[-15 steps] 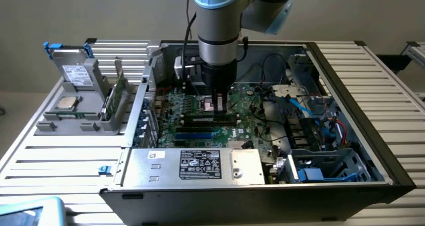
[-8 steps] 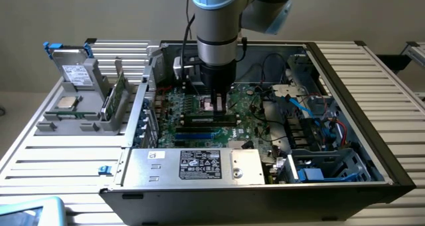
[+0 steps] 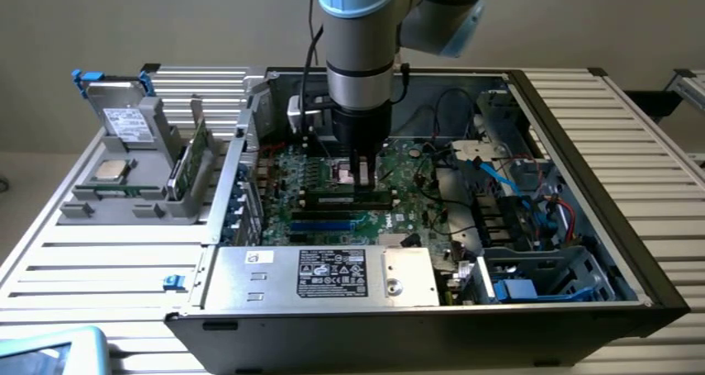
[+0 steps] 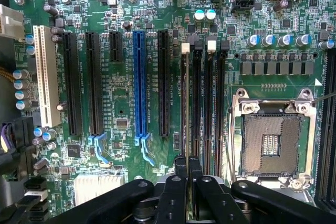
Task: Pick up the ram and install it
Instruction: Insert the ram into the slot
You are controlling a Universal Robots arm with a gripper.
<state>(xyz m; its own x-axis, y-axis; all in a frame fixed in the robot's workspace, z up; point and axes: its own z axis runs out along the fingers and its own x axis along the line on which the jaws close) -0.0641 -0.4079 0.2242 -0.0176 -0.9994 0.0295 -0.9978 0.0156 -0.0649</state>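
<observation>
Working over a slatted metal table (image 3: 617, 144), down inside an open computer case (image 3: 441, 325). Holding the ram (image 4: 187, 103), showing edge-on as a thin dark line, pinched by its flat faces in the hand (image 4: 188, 167), fingers (image 4: 181, 170) drawn narrow around it. Hovering along or perhaps touching the outermost memory slot (image 4: 184, 93), the one ending in a white latch (image 4: 185, 48), just beside three neighbouring slots (image 4: 209, 108) looking empty; hard telling from this edge-on angle whether seating or hanging just above. Risking a crooked seat from here: pressing down with the stick tilted or off the slot's line, likely jamming one end, scraping the motherboard (image 4: 121, 119), or leaving the latch unclicked. Reaching straight out from between the fingertips, lying in line with the hand's gap, well apart from the bare processor socket (image 4: 270, 142).
</observation>
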